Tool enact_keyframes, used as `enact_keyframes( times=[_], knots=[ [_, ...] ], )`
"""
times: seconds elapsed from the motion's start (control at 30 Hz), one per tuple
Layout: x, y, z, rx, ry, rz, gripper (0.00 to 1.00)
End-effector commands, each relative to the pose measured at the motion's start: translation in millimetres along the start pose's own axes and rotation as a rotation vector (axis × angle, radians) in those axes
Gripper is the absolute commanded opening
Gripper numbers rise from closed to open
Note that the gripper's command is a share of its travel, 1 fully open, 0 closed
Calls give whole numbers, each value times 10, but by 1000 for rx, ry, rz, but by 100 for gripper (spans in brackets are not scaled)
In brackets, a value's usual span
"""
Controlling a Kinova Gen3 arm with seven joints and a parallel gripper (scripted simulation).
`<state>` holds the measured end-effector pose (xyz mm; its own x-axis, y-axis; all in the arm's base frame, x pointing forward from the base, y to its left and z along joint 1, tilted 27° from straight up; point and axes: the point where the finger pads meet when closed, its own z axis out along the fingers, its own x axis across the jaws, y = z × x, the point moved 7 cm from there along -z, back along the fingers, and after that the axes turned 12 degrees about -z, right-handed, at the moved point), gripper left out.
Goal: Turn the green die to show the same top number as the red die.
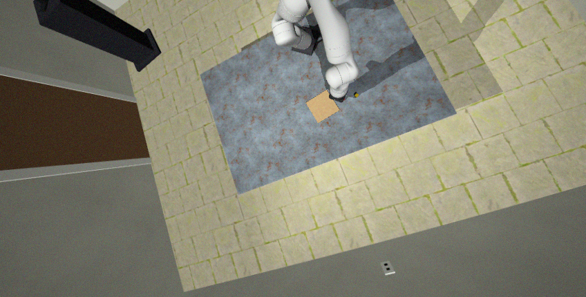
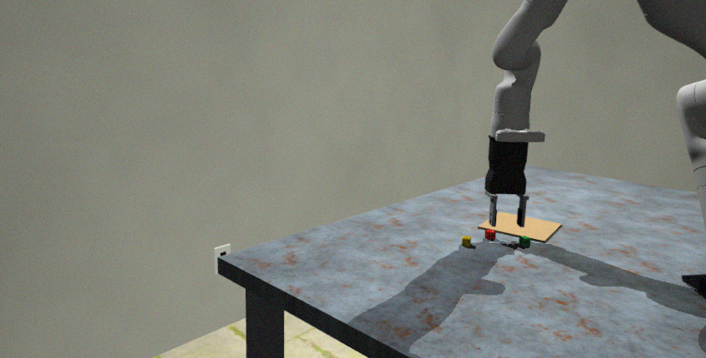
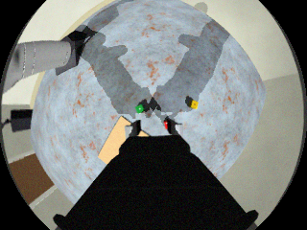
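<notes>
A tan square mat (image 1: 323, 106) (image 2: 544, 228) (image 3: 117, 145) lies flat on the mottled blue-grey table (image 1: 254, 88) (image 2: 346, 265). The green die (image 2: 524, 241) (image 3: 140, 109), the red die (image 2: 489, 234) and the yellow die (image 1: 356, 94) (image 2: 466, 241) (image 3: 194, 103) sit on the bare table beside the mat's edge, apart from each other. My gripper (image 2: 506, 223) (image 3: 153, 125) is open and empty, pointing straight down, low over the mat's edge between the green and red dice. The arm hides the green and red dice in the overhead view. The dice faces are too small to read.
The arm's base stands on the far side of the table (image 1: 304, 43). The arm casts a wide shadow on the table in front of the dice (image 2: 445, 275). The table's edge and a dark leg (image 2: 262, 325) are at the front left.
</notes>
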<state>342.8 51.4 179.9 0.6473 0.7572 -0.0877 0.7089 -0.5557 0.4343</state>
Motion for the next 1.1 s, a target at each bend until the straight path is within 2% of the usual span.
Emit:
enact_keyframes(
  times=[0.0,0.27,1.07],
  knots=[
    [101,146,15,-9,-1,8,100],
    [269,300,13,-9,-1,8,100],
    [271,302,13,-9,-1,8,100]
  ],
)
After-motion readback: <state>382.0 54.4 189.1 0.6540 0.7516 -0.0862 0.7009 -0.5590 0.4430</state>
